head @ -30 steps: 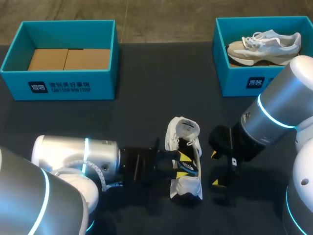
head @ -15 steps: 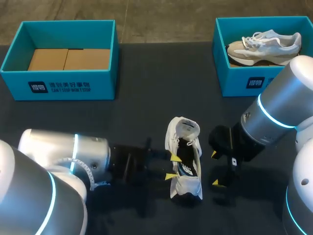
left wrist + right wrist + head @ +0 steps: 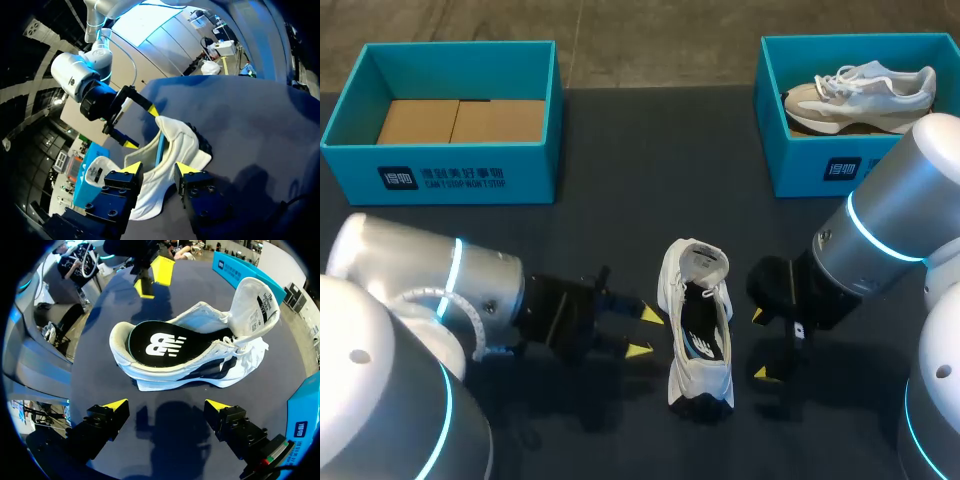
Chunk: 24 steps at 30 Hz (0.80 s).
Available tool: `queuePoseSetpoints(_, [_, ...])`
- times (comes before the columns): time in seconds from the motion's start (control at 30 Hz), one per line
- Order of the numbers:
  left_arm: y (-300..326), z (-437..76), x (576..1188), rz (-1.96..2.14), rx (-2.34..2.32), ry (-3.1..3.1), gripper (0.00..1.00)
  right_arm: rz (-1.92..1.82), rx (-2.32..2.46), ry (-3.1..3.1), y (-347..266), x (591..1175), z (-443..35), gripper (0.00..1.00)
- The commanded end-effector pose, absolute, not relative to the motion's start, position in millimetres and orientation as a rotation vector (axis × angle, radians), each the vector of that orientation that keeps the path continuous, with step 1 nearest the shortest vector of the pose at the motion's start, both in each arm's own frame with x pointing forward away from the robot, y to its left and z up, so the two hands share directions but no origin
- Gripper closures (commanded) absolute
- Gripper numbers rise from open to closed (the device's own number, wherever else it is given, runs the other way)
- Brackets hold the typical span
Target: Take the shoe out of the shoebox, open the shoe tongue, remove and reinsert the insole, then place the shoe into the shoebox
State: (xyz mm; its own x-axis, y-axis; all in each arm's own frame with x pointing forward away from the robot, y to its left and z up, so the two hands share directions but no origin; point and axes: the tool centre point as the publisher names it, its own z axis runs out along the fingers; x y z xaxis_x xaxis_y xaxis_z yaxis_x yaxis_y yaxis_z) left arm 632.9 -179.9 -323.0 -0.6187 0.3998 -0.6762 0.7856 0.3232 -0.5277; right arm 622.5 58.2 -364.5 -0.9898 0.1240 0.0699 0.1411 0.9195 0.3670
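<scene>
– Over at the left of the dark bench, what do we have?

– An open teal cardboard shoebox with only brown card lying in its bottom. Nearer the front edge, the left gripper sits low over the bench. Its yellow-tipped fingers are parted with nothing between them, just beside the shoe and not touching it.

– And the shoe itself?

– The white mesh sneaker is out of any box and rests on the bench between the two grippers. Its padded white tongue is folded right back, so the mouth gapes open. The black printed insole lies tilted inside.

– So has the insole been out and back in?

– I can't tell from this. It is tilted in the shoe, which fits either a pull not yet finished or a reinsertion not fully seated. Taking the shoe out and opening the tongue look finished.

– What about the right side?

– The right gripper hangs just off the sneaker's other flank. It is also spread wide and empty, with bare bench between its tips. Behind it, a second teal shoebox holds a grey and white sneaker.

– What's left, then?

– Boxing the shoe, for certain, since it is well apart from both boxes. The insole step may also remain before that, and neither gripper has hold of anything yet.
</scene>
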Motion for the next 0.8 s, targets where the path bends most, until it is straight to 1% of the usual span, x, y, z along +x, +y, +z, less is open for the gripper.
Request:
queuePoseSetpoints(0.03, [-160, -310, 637, -1.13, 1.269, 2.335, 0.72, -0.583, -0.211, -3.035, 59, 621, -365, 0.0])
queuePoseSetpoints(0.07, [-158, -309, 639, -1.125, 1.267, 2.341, 0.77, -0.583, -0.211, -3.035, 59, 621, -365, 0.0])
queuePoseSetpoints(0.1, [-156, -309, 640, -1.108, 1.296, 2.357, 0.97, -0.579, -0.211, -3.039, 58, 622, -363, 0.0])
queuePoseSetpoints(0.13, [-153, -309, 641, -1.097, 1.329, 2.369, 1.0, -0.579, -0.199, -3.044, 57, 623, -360, 0.0])
queuePoseSetpoints(0.37, [-141, -306, 647, -0.996, 1.461, 2.421, 1.0, -0.549, -0.139, -3.085, 40, 630, -340, 0.0])
queuePoseSetpoints(0.63, [-142, -294, 654, -0.882, 1.653, 2.458, 1.0, -0.477, -0.125, -3.114, -3, 642, -318, 0.0])
queuePoseSetpoints(0.8, [-145, -289, 656, -0.83, 1.717, 2.454, 1.0, -0.531, -0.092, -3.105, -31, 651, -307, 0.0])
